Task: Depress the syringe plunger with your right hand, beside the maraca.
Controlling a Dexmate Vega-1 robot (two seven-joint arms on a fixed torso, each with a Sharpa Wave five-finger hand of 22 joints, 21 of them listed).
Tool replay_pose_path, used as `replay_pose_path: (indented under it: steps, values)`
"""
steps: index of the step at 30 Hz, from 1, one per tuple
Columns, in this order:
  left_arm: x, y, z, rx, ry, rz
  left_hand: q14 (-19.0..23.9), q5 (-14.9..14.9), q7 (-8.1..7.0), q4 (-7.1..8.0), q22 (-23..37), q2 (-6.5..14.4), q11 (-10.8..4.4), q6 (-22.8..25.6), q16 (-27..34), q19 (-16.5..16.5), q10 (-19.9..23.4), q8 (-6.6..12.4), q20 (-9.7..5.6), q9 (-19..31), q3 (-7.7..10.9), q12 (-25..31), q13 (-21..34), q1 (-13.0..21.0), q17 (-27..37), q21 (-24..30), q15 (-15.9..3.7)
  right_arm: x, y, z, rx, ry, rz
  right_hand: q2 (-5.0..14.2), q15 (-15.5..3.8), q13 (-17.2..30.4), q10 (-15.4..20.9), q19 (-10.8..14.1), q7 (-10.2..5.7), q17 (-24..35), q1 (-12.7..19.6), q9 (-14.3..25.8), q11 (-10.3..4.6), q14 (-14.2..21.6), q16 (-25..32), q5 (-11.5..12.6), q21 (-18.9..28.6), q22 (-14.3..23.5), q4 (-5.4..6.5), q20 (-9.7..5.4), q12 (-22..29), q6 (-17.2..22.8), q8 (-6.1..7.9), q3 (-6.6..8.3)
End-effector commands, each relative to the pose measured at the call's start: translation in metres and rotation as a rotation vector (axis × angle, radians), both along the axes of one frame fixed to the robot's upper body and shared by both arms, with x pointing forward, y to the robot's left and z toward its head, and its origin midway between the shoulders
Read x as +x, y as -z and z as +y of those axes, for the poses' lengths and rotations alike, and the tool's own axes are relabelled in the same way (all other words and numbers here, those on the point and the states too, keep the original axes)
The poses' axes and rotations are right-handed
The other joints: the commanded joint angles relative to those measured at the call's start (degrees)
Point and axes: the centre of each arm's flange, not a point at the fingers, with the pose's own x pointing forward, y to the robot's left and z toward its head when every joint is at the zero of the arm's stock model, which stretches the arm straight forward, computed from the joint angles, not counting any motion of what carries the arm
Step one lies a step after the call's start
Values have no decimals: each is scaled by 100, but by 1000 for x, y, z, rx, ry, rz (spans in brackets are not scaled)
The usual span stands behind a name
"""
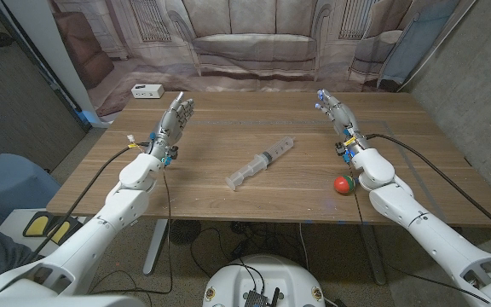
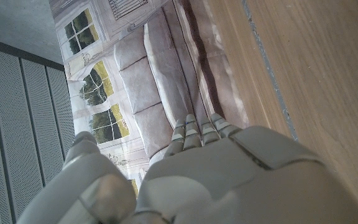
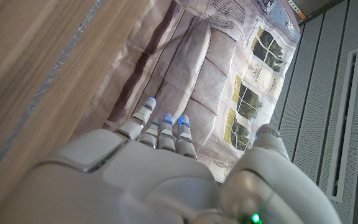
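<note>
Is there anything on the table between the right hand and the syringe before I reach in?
Nothing visible blocks it. Bare table lies between the right hand and the syringe. The maraca sits nearer the front edge, beside the right forearm, off the direct line.

No readable writing in any view

The syringe (image 1: 261, 162) on the wooden table (image 1: 228, 128) carries faint dark graduation marks along its barrel, too small to read as numbers. The white box (image 1: 146, 90) at the table's far left corner shows dark spots but no legible label, and the printed backdrop (image 1: 254, 38) bears only drawings.
</note>
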Motion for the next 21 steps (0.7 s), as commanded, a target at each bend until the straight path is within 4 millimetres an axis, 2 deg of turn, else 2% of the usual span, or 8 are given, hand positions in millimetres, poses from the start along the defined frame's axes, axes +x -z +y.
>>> replay_pose_path:
  steps: [1,6,10,13,16,17,19,21]
  values:
    - [-7,5,7,38,-72,-24,61,-23,-3,-46,12,-20,0,67,-7,4,68,1,51,9,18,19,19,69,21,12,-6,-13,-17,6,-124,35,-49,10,-24,29,63,81,-9,4,97,12,-23,73,43,29,32,29,-44,-77,35,76,8,33]
    - [-7,10,8,11,-28,-15,88,-25,-4,-50,12,-17,-16,88,-7,16,96,-2,60,10,18,21,19,77,21,8,-11,-15,-19,6,-143,48,-63,44,10,32,51,204,-9,12,109,14,-33,97,45,24,64,34,-45,-66,16,64,-8,45]
    - [-11,12,11,9,-42,-18,113,-28,-3,-54,12,-13,-16,103,-9,37,117,-8,87,10,18,20,20,86,21,6,-1,-18,-22,7,-178,63,-78,69,84,38,61,547,6,41,113,17,-43,376,136,7,155,48,-52,-22,-15,39,-39,45]
    - [-13,13,12,3,-48,-18,120,-29,-15,-56,12,-11,-16,110,-11,44,122,-10,101,11,18,18,20,90,21,5,-10,-21,-23,6,-191,97,-94,88,24,41,105,752,-6,59,125,18,-92,565,199,1,204,50,-59,-5,-18,36,-48,52]
    - [-16,14,11,-9,-54,-20,221,-34,-51,-66,13,1,-49,224,0,127,232,6,80,12,19,37,20,112,21,14,-78,-24,-25,4,-217,108,-109,78,-108,35,644,1234,-136,91,189,11,-143,1017,333,-16,285,52,-114,14,100,319,15,51]
    - [-17,15,11,-8,-55,-19,259,-37,-63,-71,13,5,-75,280,2,158,274,15,69,12,19,43,20,121,21,15,-94,-24,-26,4,-226,105,-110,69,-112,33,726,1311,-162,89,203,9,-154,1092,351,-17,298,52,-124,4,115,361,22,50]
    - [-18,16,10,-7,-56,-16,310,-41,-71,-76,12,10,-94,330,5,211,316,17,47,13,20,46,20,131,20,22,-122,-25,-28,4,-257,100,-111,69,-96,28,910,1356,-247,82,251,7,-179,1112,335,-15,282,51,-150,35,151,561,78,59]
    - [-19,17,9,-6,-57,-15,323,-42,-80,-77,12,12,-102,340,5,223,324,17,43,13,20,46,20,135,20,23,-121,-25,-30,4,-278,97,-110,90,-97,26,927,1324,-227,81,278,6,-163,1053,303,-12,255,50,-158,45,142,592,79,73]
